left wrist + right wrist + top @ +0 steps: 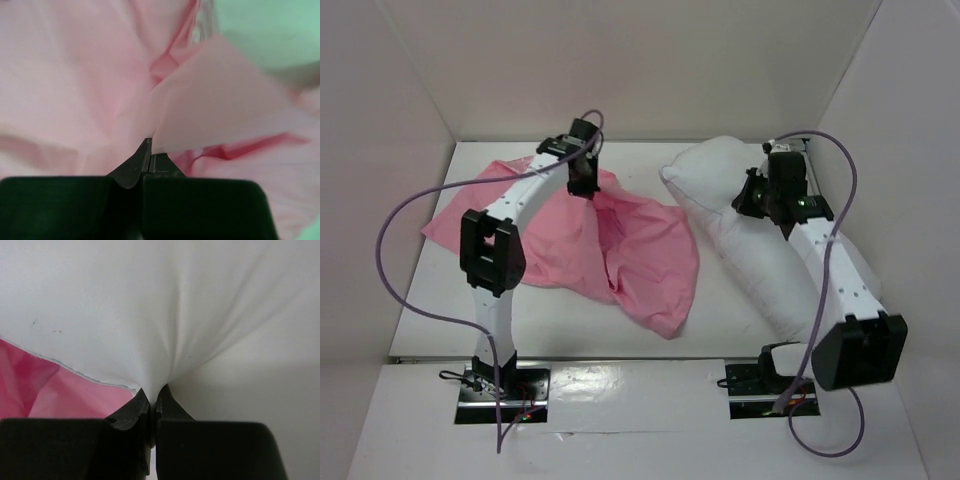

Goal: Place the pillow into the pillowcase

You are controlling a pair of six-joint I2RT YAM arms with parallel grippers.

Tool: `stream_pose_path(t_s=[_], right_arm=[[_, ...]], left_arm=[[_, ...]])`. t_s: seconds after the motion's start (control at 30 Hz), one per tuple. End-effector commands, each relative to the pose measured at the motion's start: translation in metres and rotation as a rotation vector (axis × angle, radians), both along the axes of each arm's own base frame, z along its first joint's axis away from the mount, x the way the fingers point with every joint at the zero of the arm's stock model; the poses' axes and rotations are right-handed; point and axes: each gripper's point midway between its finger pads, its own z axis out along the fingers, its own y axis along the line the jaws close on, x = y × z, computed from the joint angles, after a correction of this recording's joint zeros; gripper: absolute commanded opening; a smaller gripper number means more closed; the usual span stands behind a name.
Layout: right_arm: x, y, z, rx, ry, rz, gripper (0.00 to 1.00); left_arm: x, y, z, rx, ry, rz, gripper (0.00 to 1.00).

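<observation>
The left gripper (149,152) pinches a fold of the pink pillowcase (75,75). The right gripper (152,396) clamps the white pillow (150,300) by its edge.

no text, label, brand mark or number can be read on the pillowcase (650,250), the pillow (705,185) or anything else in view.

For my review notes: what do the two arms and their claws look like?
Both the left arm and right arm have white links joined by boxy black joint housings. A purple cable loops alongside each. The left claw and right claw have matte black fingers tapering to narrow tips.
</observation>
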Motion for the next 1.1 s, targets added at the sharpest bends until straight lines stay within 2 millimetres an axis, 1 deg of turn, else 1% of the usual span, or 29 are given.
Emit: stream_pose_path(t_s=[0.0, 0.03, 0.07, 0.13, 0.17, 0.2, 0.3, 0.33, 0.37, 0.4, 0.43, 0.47, 0.5, 0.53, 0.6, 0.63, 0.67, 0.7, 0.73, 0.77, 0.8, 0.83, 0.87, 0.9, 0.93, 0.97, 1.0, 1.03, 1.07], right_arm=[[-0.026, 0.04, 0.063, 0.036, -0.268, 0.245, 0.0], [-0.041, 0.052, 0.072, 0.058, -0.301, 0.312, 0.0], [-0.047, 0.06, 0.074, 0.063, -0.318, 0.356, 0.0], [-0.065, 0.079, 0.061, 0.051, -0.298, 0.463, 0.0], [-0.074, 0.081, 0.056, 0.041, -0.269, 0.478, 0.0], [-0.079, 0.084, 0.047, 0.036, -0.241, 0.488, 0.0], [-0.099, 0.098, 0.034, 0.034, -0.198, 0.562, 0.0], [-0.106, 0.103, 0.031, 0.027, -0.188, 0.606, 0.06], [-0.109, 0.105, 0.018, 0.018, -0.133, 0.624, 0.32], [-0.116, 0.103, 0.01, 0.001, -0.075, 0.632, 0.65], [-0.115, 0.105, 0.014, -0.021, -0.071, 0.638, 0.94], [-0.109, 0.101, 0.011, -0.047, -0.05, 0.612, 0.98], [-0.103, 0.095, 0.016, -0.08, -0.065, 0.565, 1.0], [-0.094, 0.093, 0.03, -0.092, -0.106, 0.53, 1.0], [-0.079, 0.088, 0.047, -0.092, -0.145, 0.439, 1.0], [-0.071, 0.088, 0.068, -0.062, -0.176, 0.382, 1.0], [-0.065, 0.091, 0.076, -0.044, -0.185, 0.369, 1.0], [-0.052, 0.099, 0.067, -0.034, -0.135, 0.37, 1.0], [-0.051, 0.105, 0.061, -0.021, -0.074, 0.364, 1.0], [-0.045, 0.12, 0.075, 0.019, -0.066, 0.357, 1.0], [-0.037, 0.133, 0.048, 0.006, 0.034, 0.355, 1.0], [-0.038, 0.138, 0.038, -0.014, 0.088, 0.332, 1.0], [-0.041, 0.157, 0.032, 0.006, 0.117, 0.331, 1.0], [-0.039, 0.165, 0.012, 0.001, 0.162, 0.305, 1.0], [-0.037, 0.175, 0.005, 0.018, 0.159, 0.291, 1.0], [-0.045, 0.179, -0.017, 0.026, 0.203, 0.277, 1.0], [-0.049, 0.189, -0.031, 0.083, 0.24, 0.251, 1.0], [-0.057, 0.201, -0.04, 0.137, 0.266, 0.274, 1.0], [-0.054, 0.209, -0.043, 0.185, 0.256, 0.273, 1.0]], left_arm=[[0.009, -0.01, 0.064, -0.282, -0.054, -0.03, 0.0], [0.012, 0.001, 0.058, -0.3, -0.02, -0.008, 0.0], [0.014, 0.0, 0.063, -0.339, -0.015, -0.019, 0.0], [0.015, 0.007, 0.063, -0.326, -0.004, 0.012, 0.0], [0.014, 0.015, 0.061, -0.312, 0.002, 0.03, 0.0], [0.012, 0.015, 0.06, -0.31, 0.011, 0.031, 0.0], [0.008, 0.018, 0.054, -0.352, 0.05, 0.041, 0.0], [0.006, 0.017, 0.049, -0.355, 0.071, 0.04, 0.0], [0.006, 0.017, 0.049, -0.351, 0.069, 0.032, 0.0], [0.007, 0.014, 0.049, -0.364, 0.072, 0.024, 0.0], [0.007, 0.012, 0.047, -0.373, 0.087, 0.019, 0.0], [0.006, 0.01, 0.047, -0.38, 0.089, 0.015, 0.0], [0.008, 0.01, 0.046, -0.38, 0.089, 0.015, 0.0], [0.007, 0.005, 0.046, -0.38, 0.091, 0.004, 0.0], [0.005, 0.001, 0.046, -0.379, 0.093, -0.005, 0.0], [0.005, 0.001, 0.046, -0.379, 0.093, -0.005, 0.0], [0.003, -0.005, 0.046, -0.379, 0.096, -0.017, 0.0], [0.001, -0.004, 0.047, -0.379, 0.096, -0.017, 0.0], [-0.001, -0.004, 0.044, -0.381, 0.106, -0.007, 0.0], [-0.002, -0.007, 0.044, -0.373, 0.105, -0.012, 0.0], [-0.002, -0.007, 0.044, -0.373, 0.105, -0.012, 0.0], [-0.002, -0.007, 0.044, -0.373, 0.105, -0.012, 0.0], [-0.003, -0.009, 0.043, -0.363, 0.103, -0.016, 0.0], [-0.003, -0.01, 0.048, -0.37, 0.095, -0.01, 0.0], [-0.003, -0.01, 0.048, -0.37, 0.095, -0.01, 0.0], [-0.003, -0.01, 0.048, -0.37, 0.095, -0.01, 0.0], [-0.003, -0.01, 0.048, -0.37, 0.095, -0.01, 0.0], [-0.003, -0.01, 0.048, -0.37, 0.095, -0.01, 0.0], [-0.003, -0.01, 0.048, -0.37, 0.095, -0.01, 0.0]])
